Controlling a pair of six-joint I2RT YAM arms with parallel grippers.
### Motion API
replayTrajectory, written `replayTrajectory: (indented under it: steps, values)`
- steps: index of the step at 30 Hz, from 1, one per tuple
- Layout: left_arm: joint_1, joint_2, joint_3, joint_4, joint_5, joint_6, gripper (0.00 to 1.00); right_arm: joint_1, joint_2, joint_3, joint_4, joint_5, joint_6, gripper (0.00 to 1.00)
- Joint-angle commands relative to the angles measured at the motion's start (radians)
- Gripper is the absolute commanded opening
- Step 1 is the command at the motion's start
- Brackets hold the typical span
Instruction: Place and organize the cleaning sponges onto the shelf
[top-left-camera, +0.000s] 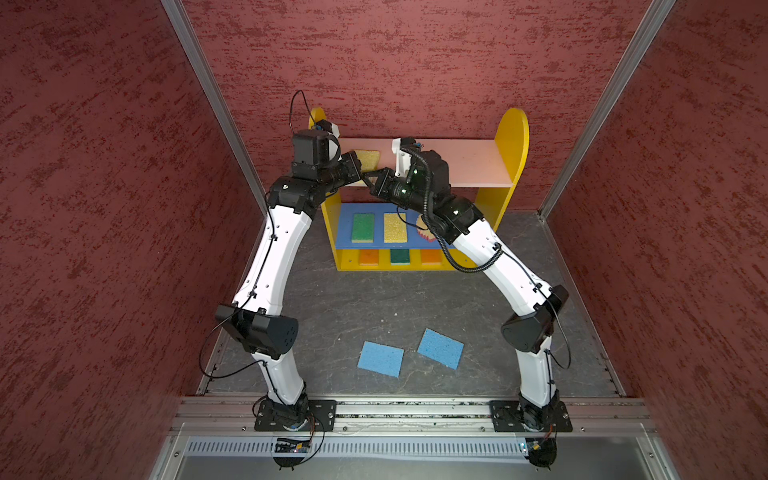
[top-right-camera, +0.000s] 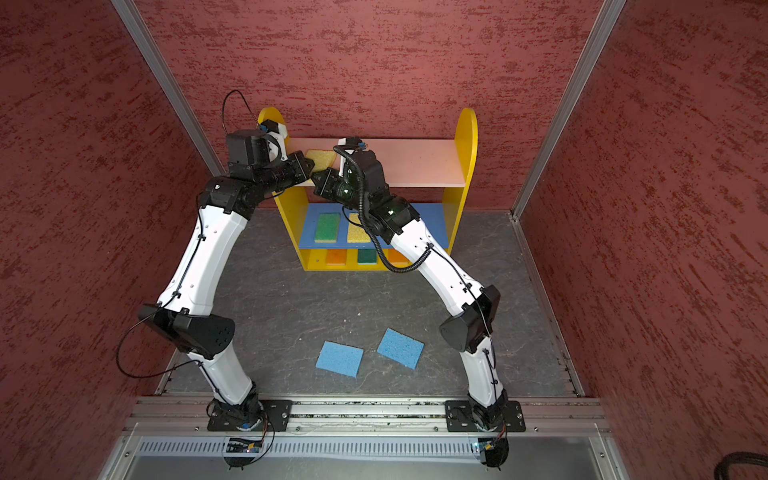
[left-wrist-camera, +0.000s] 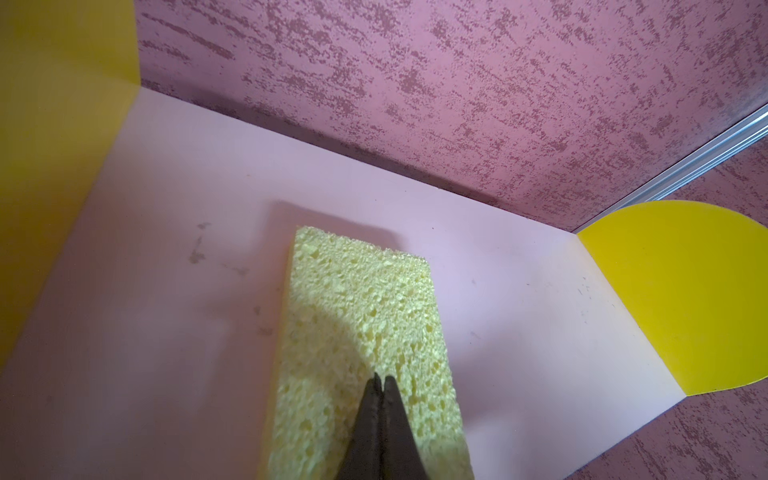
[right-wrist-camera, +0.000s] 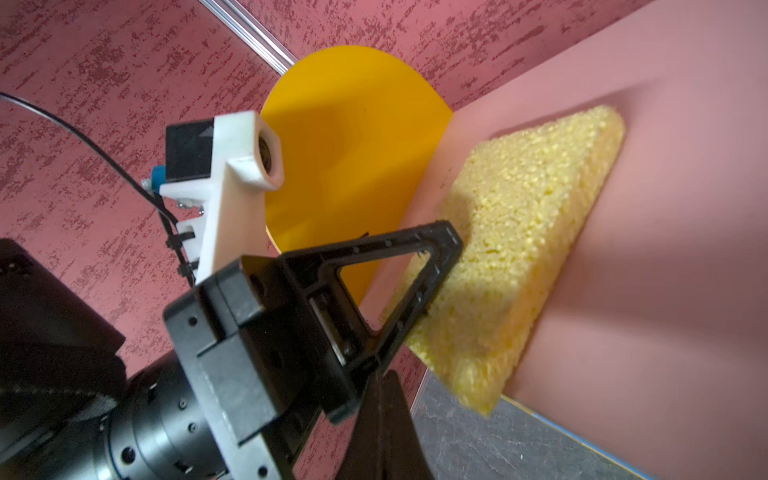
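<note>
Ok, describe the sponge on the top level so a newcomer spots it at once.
Find the yellow-sided shelf at the back wall, then its pink top board. Near that board's left end lies a yellow porous sponge, under the left gripper's shut jaws. It is the only sponge up there; the other yellow one sits on the blue board below.

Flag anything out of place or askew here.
Two blue sponges lie off the shelf on the table, at skewed angles to each other. On the pink top board, the yellow sponge sits slightly crooked, one corner seemingly overhanging the front edge, with the shut left gripper touching it.
</note>
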Motion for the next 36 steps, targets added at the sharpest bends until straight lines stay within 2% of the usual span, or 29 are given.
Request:
replayTrajectory:
  steps: [1, 7, 19, 30, 36]
  values:
    - [-0.006, 0.007, 0.016, -0.01, -0.017, -0.004, 0.03, -0.015, 0.038, 0.043, -0.053, 0.024, -0.007, 0.0]
    - [-0.005, 0.029, 0.04, -0.022, -0.029, 0.007, 0.03, -0.011, 0.026, 0.028, -0.047, -0.037, 0.006, 0.0]
    - [-0.005, 0.05, 0.045, -0.027, -0.021, 0.011, 0.03, 0.015, -0.04, -0.091, -0.001, -0.05, -0.002, 0.0]
    - [-0.005, 0.045, 0.038, -0.042, -0.011, 0.01, 0.03, 0.01, -0.005, -0.035, -0.023, -0.017, -0.017, 0.0]
    - [-0.004, 0.005, -0.036, 0.003, 0.003, 0.001, 0.04, -0.007, 0.023, -0.022, -0.017, -0.022, 0.0, 0.0]
